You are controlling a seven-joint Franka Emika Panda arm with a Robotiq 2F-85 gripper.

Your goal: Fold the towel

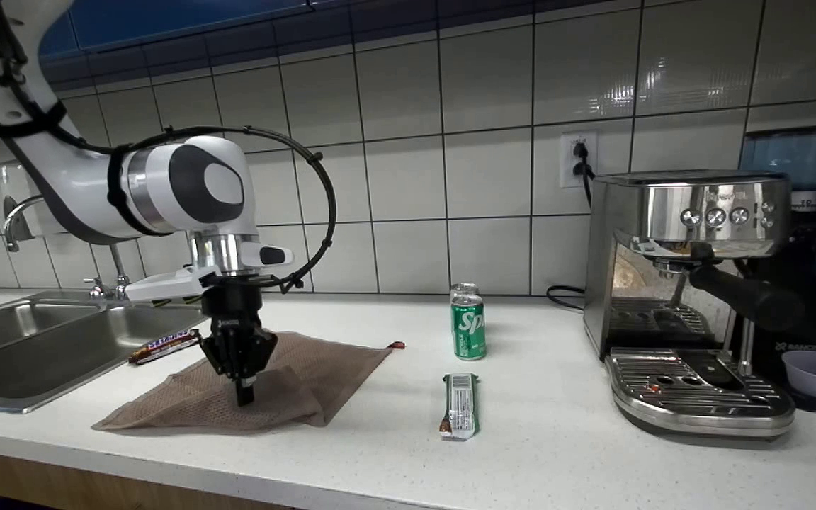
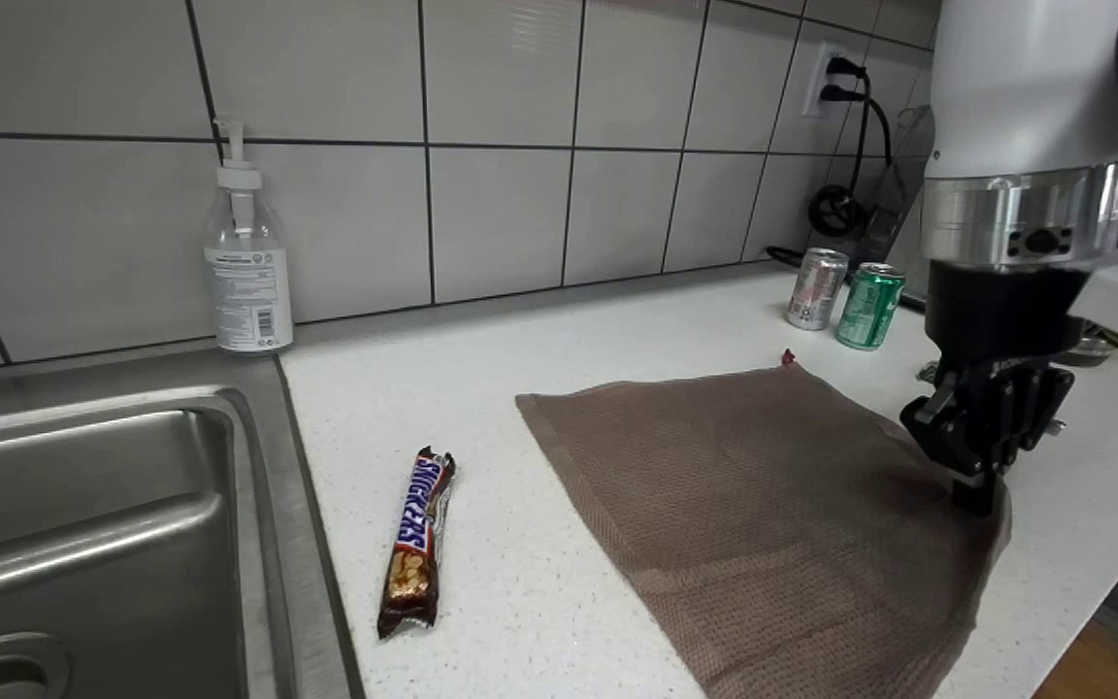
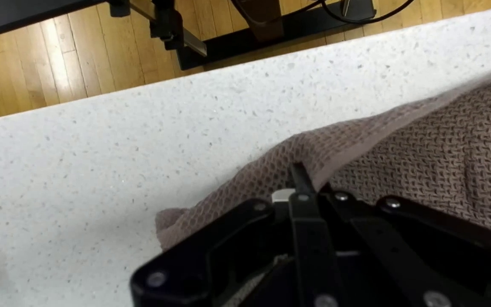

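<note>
Pinching tight, the hand [image 1: 244,395] was clamped on an edge of the brown towel [image 1: 341,361], which lay rumpled across the worktop [image 1: 380,467] near the sink [image 2: 305,582]! Off to one side, a green-edged wrapped bar [image 1: 460,411] showed its barcode [image 1: 461,400]. Nearer the sink, bold lettering on a candy bar [image 2: 414,532] read SNICKERS! Beyond the towel stood a green can [image 1: 469,329] marked "Sp", the next letters curving out of sight, a silver can [image 2: 818,288] just beside it. By the tiled wall [image 2: 501,223] rose a pump bottle [image 2: 246,228], its label [image 2: 250,301] too small to read.
</note>
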